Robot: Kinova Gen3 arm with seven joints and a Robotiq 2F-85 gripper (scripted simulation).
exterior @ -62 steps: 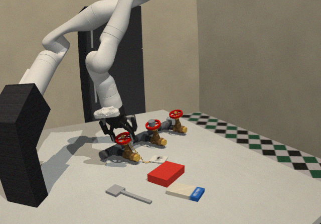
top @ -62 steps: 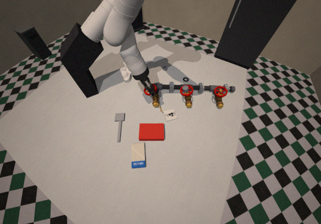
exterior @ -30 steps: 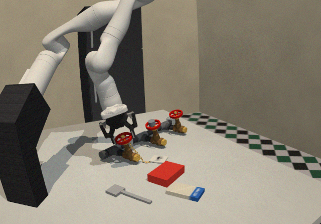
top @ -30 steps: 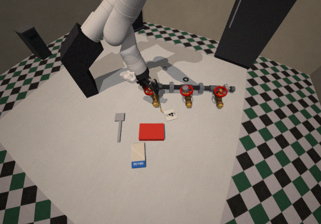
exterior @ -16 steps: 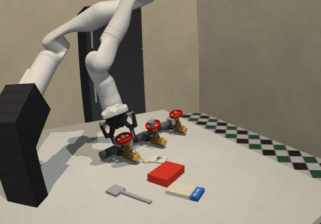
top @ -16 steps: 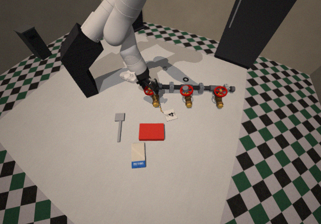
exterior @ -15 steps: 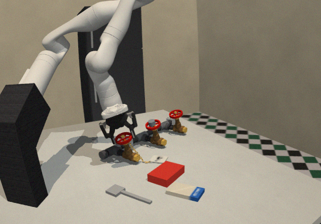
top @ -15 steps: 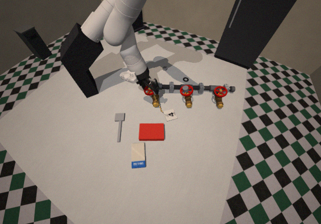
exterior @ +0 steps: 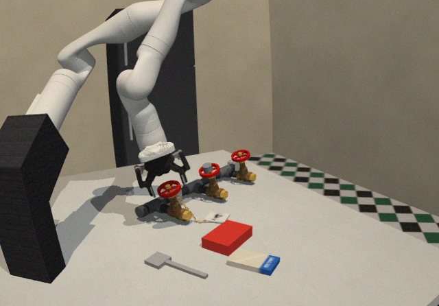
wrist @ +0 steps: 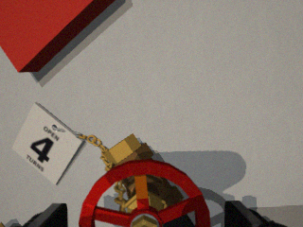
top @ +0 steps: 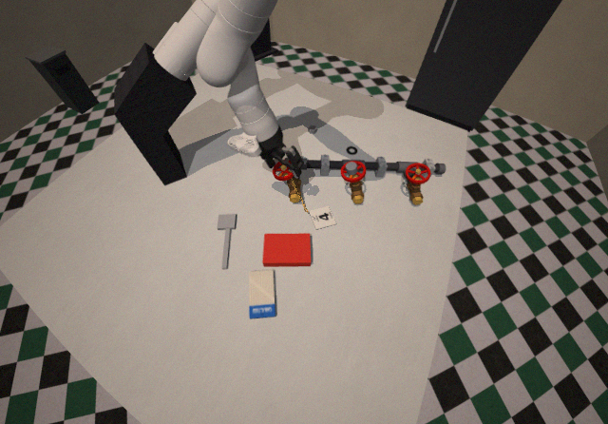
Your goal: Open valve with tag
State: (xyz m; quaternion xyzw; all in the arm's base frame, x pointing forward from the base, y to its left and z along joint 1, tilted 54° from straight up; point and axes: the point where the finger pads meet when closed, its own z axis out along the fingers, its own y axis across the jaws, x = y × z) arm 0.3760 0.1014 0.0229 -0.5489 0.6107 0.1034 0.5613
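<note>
Three brass valves with red handwheels stand along a dark pipe [top: 333, 163] [exterior: 193, 185]. The left valve's handwheel [top: 279, 169] [exterior: 169, 189] [wrist: 144, 194] has a gold chain [top: 304, 205] [wrist: 97, 144] to a white tag [top: 324, 217] [exterior: 217, 217] [wrist: 44, 148] that reads "OPEN 4 TURNS". The middle handwheel [top: 353, 170] [exterior: 208, 170] and the right handwheel [top: 416, 175] [exterior: 240, 156] stand free. My gripper [top: 286, 160] [exterior: 166, 186] is open, with its fingers spread on either side of the left handwheel and not touching it.
A red block [top: 287, 249] [exterior: 226, 237] [wrist: 47, 28], a grey mallet-shaped tool [top: 225, 238] [exterior: 173, 263] and a white and blue box [top: 261, 294] [exterior: 253, 260] lie in front of the valves. A tall black block [top: 147, 115] [exterior: 28, 196] stands left, a dark cabinet [top: 485, 41] behind.
</note>
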